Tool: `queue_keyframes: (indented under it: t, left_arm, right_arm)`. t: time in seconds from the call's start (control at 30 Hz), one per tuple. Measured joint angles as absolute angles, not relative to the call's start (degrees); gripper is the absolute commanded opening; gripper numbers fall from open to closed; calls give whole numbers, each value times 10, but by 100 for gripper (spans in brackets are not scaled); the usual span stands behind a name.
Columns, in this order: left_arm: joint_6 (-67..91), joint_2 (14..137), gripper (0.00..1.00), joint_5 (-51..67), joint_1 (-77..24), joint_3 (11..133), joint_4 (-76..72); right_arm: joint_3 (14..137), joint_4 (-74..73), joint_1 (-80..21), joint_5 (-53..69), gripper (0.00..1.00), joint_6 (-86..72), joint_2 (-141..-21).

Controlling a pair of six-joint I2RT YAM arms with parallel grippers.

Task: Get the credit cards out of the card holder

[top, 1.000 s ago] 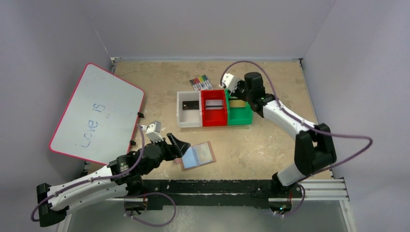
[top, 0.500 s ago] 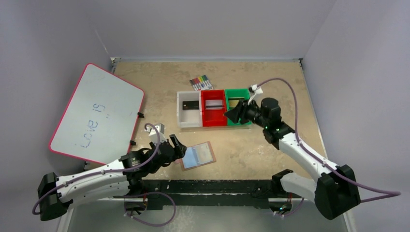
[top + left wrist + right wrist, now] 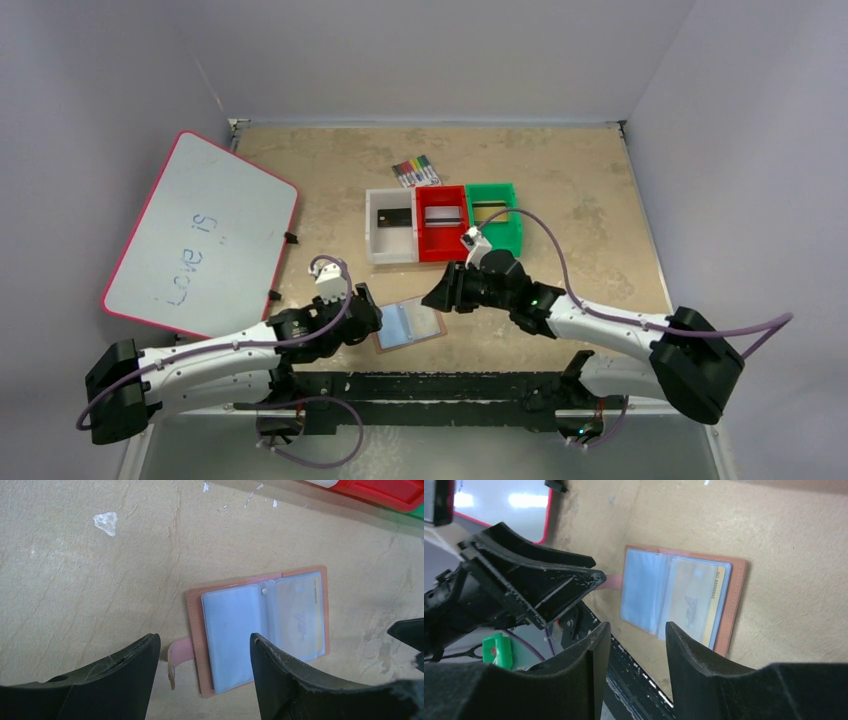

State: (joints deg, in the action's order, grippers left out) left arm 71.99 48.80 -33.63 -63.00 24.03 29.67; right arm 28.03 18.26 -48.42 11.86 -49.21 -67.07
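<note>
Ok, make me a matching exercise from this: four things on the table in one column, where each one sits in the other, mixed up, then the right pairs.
1. whiteboard
2. markers
3. card holder
4. green bin

A. near the front, lying open
B. right end of a row of three
C. far left
D. middle, towards the back

Pairs: 1-C, 2-D, 3-A, 4-B
</note>
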Motion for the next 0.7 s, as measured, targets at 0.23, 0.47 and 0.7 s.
queue_keyframes:
  t: [0.23,0.47,0.7]
  left_arm:
    - [724,487,63,-336,-630,239,294]
    - [724,486,63,-326,-630,226,277]
    - [724,507,61,-319,-630,226,270]
  right_arm:
    - [281,186,-503,96,47,-519,-729]
    - [282,198,-510,100,46,-521,-780]
    - [294,212,-512,102,46,-521,-818]
